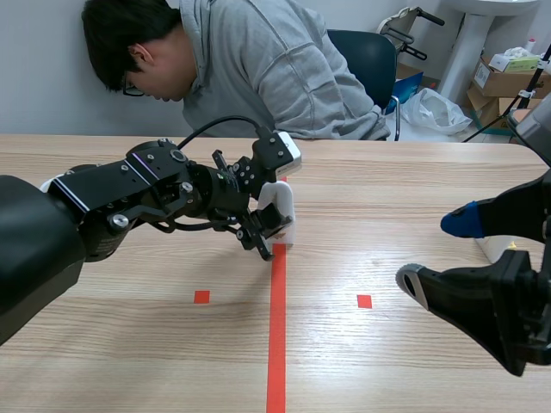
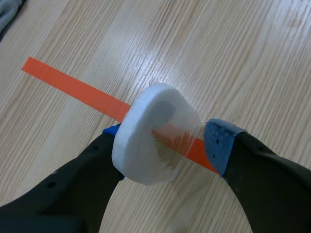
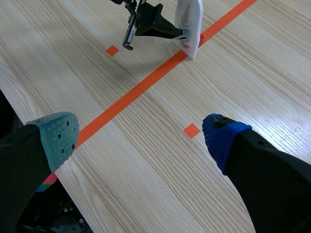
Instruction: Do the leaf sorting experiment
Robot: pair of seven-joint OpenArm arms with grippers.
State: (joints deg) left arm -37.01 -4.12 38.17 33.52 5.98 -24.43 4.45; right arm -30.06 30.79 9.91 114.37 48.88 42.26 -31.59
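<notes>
Two grippers are at work over the wooden table point(image 1: 387, 181), and we take the left gripper point(image 1: 274, 231) first: it has reached in to the middle of the table, and its fingers clamp a white foam holder point(image 1: 284, 205) between them. In the left wrist view we see one finger pressed against the holder's white back, while the blue pad point(image 2: 219, 145) of the other finger sits at the edge of its clear front face. Through that clear window we make out a brown, feathery leaf-like piece, too blurred for us to name. The holder stands on edge, its lower rim down on the table right over the far end of the long orange-red tape line point(image 1: 277, 344). From the right wrist view we find the same holder point(image 3: 193, 24) upright on the line, well ahead of the right gripper point(image 3: 141, 138). That right gripper hangs low at the near right of the table with its fingers spread wide, one grey-green pad point(image 3: 59, 138) and one blue pad point(image 3: 222, 138), nothing between them but bare wood and a small tape square point(image 3: 192, 130). A second square point(image 1: 201, 297) lies on the other side of the line. Across the table we see a person in a grey hooded top point(image 1: 258, 69), bent low over the far edge.
</notes>
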